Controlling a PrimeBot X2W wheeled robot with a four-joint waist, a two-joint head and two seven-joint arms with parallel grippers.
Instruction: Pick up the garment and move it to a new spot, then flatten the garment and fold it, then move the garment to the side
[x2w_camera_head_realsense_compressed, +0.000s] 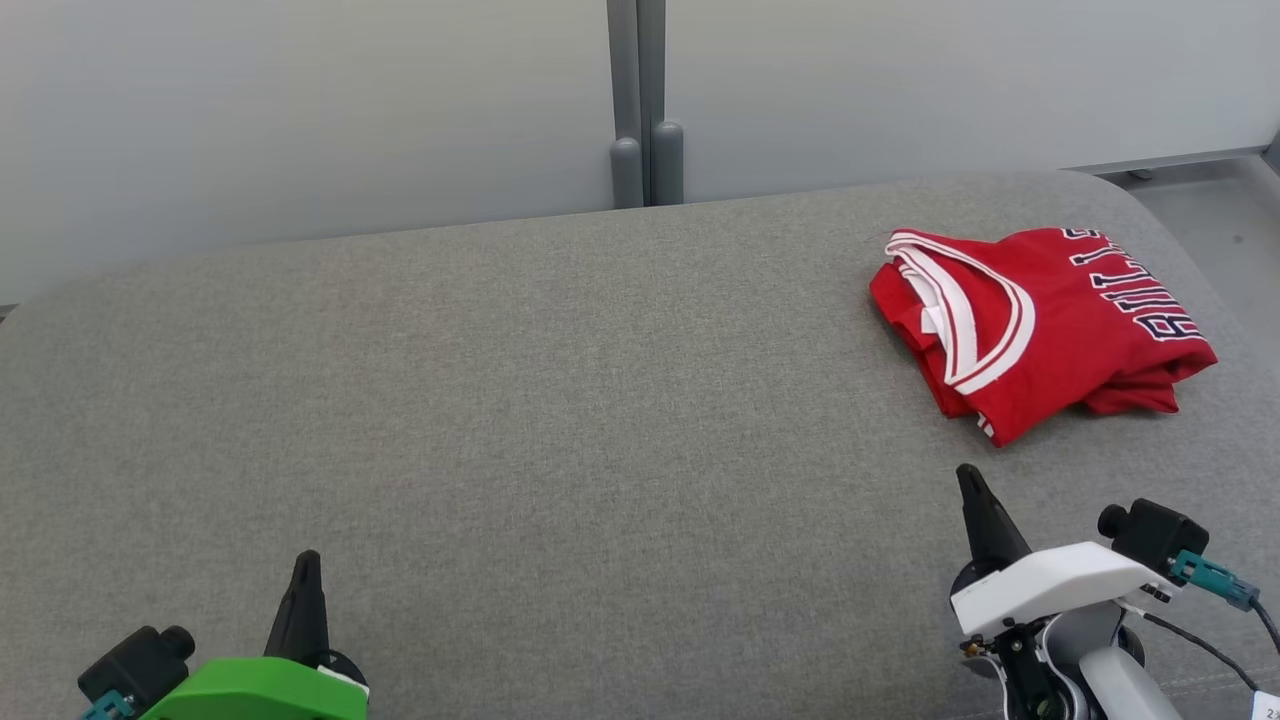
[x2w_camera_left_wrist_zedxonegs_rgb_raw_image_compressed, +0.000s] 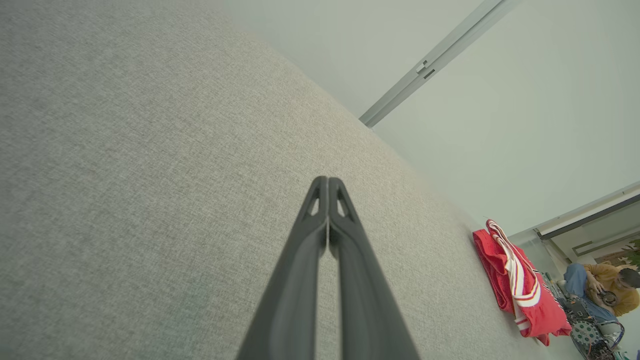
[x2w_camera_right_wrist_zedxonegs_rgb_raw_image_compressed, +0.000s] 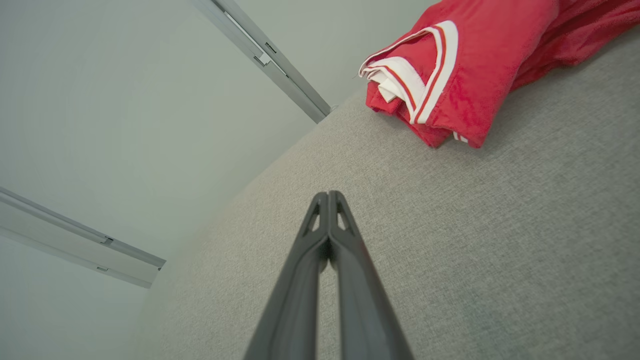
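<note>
Jersey (x2w_camera_head_realsense_compressed: 1035, 325), red and bunched, lay at two o'clock on the grey cushion (x2w_camera_head_realsense_compressed: 560, 400). It looked soft, light and floppy, so its thick white-trimmed neck at nine o'clock seemed best to pinch. Left claw (x2w_camera_head_realsense_compressed: 307, 558) and right claw (x2w_camera_head_realsense_compressed: 966, 472) were both pressed together, empty

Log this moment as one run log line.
garment: red jersey folded, far right on grey cushion | left fingers: shut, empty | right fingers: shut, empty, short of jersey | stage: jersey set aside
</note>
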